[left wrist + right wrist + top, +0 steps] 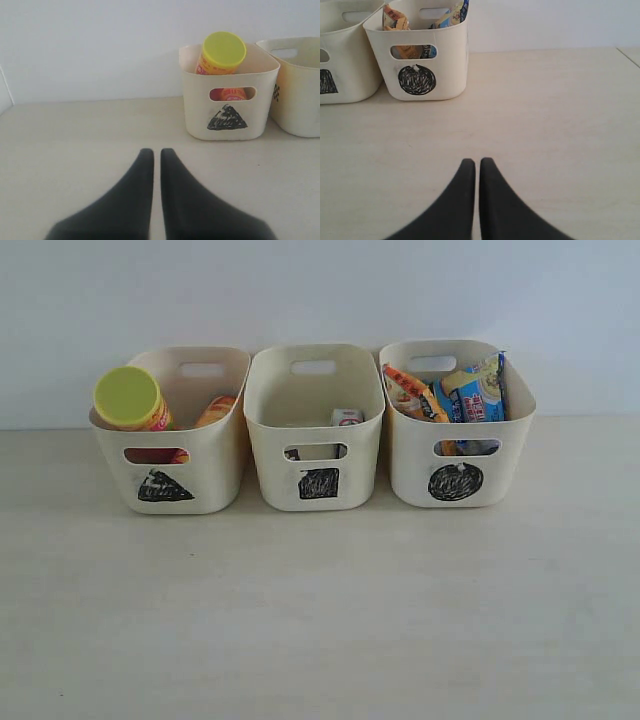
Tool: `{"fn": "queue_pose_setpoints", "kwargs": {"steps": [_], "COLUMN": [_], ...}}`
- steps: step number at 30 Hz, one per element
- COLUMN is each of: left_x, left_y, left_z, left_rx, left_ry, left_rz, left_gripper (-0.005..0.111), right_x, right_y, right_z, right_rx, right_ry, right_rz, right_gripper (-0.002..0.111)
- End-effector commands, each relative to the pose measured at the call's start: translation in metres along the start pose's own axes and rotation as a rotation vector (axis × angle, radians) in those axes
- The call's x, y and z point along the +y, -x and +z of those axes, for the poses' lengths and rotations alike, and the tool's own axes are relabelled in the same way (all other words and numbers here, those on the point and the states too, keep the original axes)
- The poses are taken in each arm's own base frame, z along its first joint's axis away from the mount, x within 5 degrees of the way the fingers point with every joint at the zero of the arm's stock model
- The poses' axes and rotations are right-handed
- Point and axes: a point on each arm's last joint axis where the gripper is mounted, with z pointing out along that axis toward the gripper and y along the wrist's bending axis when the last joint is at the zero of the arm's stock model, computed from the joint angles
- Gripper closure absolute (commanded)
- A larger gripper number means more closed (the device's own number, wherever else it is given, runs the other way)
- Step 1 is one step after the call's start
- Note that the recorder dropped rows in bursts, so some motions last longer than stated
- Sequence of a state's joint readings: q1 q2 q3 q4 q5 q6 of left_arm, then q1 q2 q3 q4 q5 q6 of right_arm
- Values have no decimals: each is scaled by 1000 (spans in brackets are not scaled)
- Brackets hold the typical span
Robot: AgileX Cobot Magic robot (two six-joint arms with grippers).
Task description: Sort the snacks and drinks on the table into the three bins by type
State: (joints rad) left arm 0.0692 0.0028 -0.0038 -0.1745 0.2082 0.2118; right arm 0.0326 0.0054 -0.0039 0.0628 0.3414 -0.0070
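Sorting looks finished: chip tubes (128, 397) in triangle bin (215, 468), a carton (346, 417) peeking from square bin (268, 455), bags (478, 395) in circle bin (405, 468), table (320, 620) bare; left gripper (156, 152) and right gripper (477, 162) both pressed together, holding nothing, so the next move, I judge, is only a retreat

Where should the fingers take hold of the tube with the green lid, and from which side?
Just under the lid, coming from above. The tube leans in the triangle bin with its lid end above the rim; the walls cover the rest.
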Motion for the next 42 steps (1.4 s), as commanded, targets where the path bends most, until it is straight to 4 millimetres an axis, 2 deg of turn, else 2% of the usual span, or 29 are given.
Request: {"fn": "queue_pose_setpoints", "kwargs": {"steps": [1,42], "left_x": [0,1], "left_y": [-4,-8], "left_z": [0,0], "left_rx": [30,79], "left_ry": [0,8], "left_rz": [-30,-45], "left_gripper": [103,103], "right_x": [0,0], "right_y": [0,0], "right_z": [0,0], "right_rx": [-10,-10], "right_ry": [-3,-3], "right_rz": [1,1], "right_gripper": [108,108]}}
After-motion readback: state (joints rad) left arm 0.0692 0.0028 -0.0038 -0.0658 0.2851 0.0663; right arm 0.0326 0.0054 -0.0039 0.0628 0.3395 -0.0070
